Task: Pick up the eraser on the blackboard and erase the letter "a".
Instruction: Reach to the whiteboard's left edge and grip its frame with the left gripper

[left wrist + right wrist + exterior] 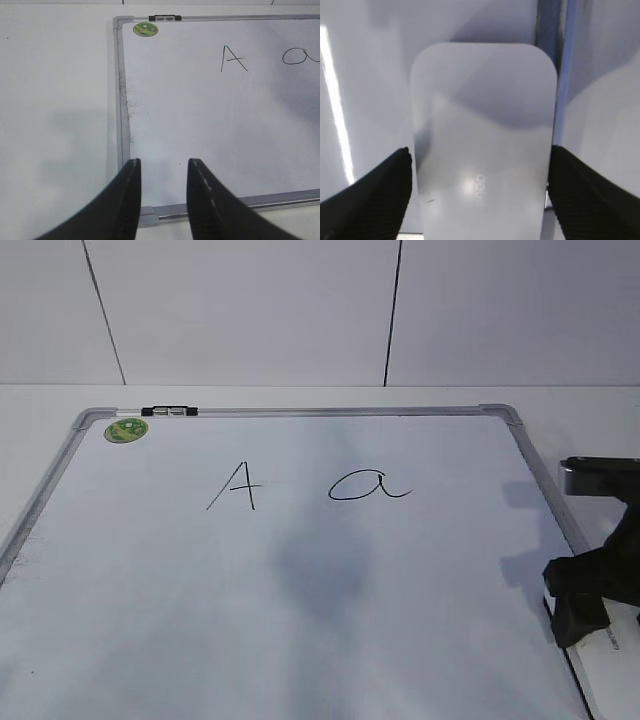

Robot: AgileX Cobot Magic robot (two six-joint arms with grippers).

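The left tool (164,172), its jaws narrowly parted and holding nothing, hovers over the whiteboard (300,580) near its left corner. Rightward sit the capital "A" (235,486), then the letter "a" (368,485). At the board's right edge, the right tool (480,165) stands spread wide, its fingers flanking the eraser (482,145).

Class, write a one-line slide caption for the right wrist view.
Right gripper straddles the white eraser beside the whiteboard frame, fingers at its long sides.
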